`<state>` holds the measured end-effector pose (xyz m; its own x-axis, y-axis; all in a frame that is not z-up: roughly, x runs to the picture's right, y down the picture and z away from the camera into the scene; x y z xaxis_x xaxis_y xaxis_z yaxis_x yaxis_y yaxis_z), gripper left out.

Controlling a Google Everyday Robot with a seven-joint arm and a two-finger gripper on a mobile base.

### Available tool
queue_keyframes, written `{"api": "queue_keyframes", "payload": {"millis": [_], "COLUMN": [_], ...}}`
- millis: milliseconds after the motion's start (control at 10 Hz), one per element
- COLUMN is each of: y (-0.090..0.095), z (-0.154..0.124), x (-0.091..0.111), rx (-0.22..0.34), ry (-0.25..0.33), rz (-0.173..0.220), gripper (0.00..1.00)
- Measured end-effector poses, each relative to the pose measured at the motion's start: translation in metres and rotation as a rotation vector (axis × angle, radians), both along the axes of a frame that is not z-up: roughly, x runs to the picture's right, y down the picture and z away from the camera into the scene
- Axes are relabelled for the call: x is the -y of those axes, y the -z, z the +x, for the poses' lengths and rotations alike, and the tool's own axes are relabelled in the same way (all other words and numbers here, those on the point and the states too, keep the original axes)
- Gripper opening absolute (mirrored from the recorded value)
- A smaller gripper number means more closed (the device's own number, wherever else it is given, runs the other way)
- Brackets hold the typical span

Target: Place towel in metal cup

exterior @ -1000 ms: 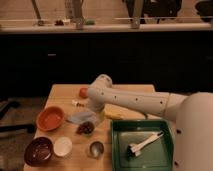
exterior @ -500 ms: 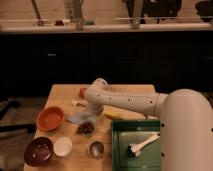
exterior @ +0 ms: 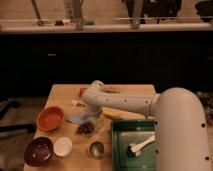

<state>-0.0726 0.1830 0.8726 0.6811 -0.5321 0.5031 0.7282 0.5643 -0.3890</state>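
Observation:
The towel (exterior: 80, 118) is a pale grey-blue cloth lying crumpled on the wooden table (exterior: 129, 91), right of the orange bowl. The metal cup (exterior: 96, 148) stands upright near the table's front edge, below the towel and left of the green tray. My white arm reaches in from the right, bends at a joint (exterior: 95, 91), and points down toward the towel. My gripper (exterior: 86, 111) is at the arm's end, just above the towel's right part and mostly hidden by the arm.
An orange bowl (exterior: 50, 118) sits at the left. A dark bowl (exterior: 38, 150) and a small white bowl (exterior: 63, 146) sit front left. A dark brownish item (exterior: 86, 128) lies between towel and cup. A green tray (exterior: 134, 146) holds a white brush (exterior: 141, 145). A yellow object (exterior: 114, 115) lies under the arm.
My arm has swung nearer and fills more of the right side. Its end has dropped slightly toward the towel. The towel and cup have not moved.

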Motion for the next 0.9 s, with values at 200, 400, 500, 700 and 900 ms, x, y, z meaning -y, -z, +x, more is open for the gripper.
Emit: {"api": "queue_keyframes", "payload": {"millis": [200, 400, 500, 700, 900], "y": [-0.003, -0.008, -0.009, -0.009, -0.006], "z": [-0.003, -0.003, -0.002, 0.003, 0.007], "x": [-0.005, -0.011, -0.011, -0.009, -0.006], "rx": [-0.010, -0.026, -0.029, -0.037, -0.043], "ry": [0.027, 0.057, 0.064, 0.073, 0.078], "rz": [-0.009, -0.017, -0.019, -0.020, -0.021], "gripper": [0.80, 0.70, 0.62, 0.39, 0.21]}}
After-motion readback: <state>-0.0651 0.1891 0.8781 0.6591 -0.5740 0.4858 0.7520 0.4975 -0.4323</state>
